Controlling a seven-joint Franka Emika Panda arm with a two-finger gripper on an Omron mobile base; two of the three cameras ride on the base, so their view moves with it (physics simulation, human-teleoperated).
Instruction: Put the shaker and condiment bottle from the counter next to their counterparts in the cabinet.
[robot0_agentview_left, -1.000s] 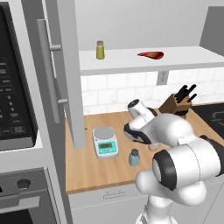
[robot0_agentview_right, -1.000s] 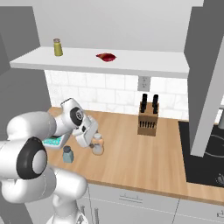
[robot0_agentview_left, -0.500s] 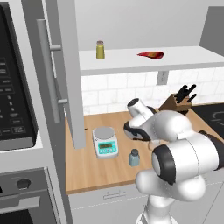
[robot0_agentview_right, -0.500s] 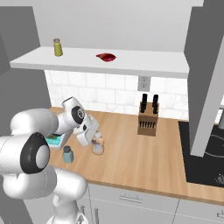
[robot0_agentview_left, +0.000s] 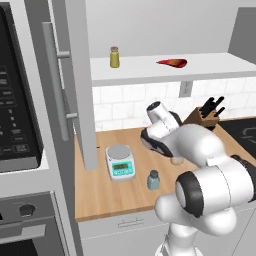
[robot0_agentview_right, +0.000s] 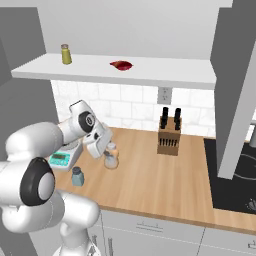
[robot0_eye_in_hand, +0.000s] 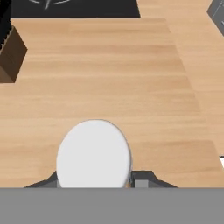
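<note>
cabinet (robot0_agentview_right: 125, 70): open, white shelf board carrying the olive-yellow jar (robot0_agentview_right: 66, 54) and the red pointed bottle (robot0_agentview_right: 121, 64), well apart from each other.
counter (robot0_agentview_right: 165, 175): wood-plank top. on it a knife block (robot0_agentview_right: 169, 136), a kitchen scale (robot0_agentview_left: 120, 161) and the shaker (robot0_agentview_left: 153, 180); the condiment bottle (robot0_agentview_right: 111, 156) is held just above it.
gripper (robot0_agentview_right: 102, 150): low over the counter, right at the condiment bottle. in the hand view the bottle's pale cap (robot0_eye_in_hand: 94, 154) sits between the finger tips, one dark tip close beside its edge. the jaws are clamped on the bottle.
step, by judgement: lift of the condiment bottle, first of two transfers; nothing shelved yet.
next move calls for a firm hold, a further straight lift, then a long reach up beside the red pointed bottle.
shaker: pale blue-grey, dark cap, upright, just in front of the scale, untouched.
</note>
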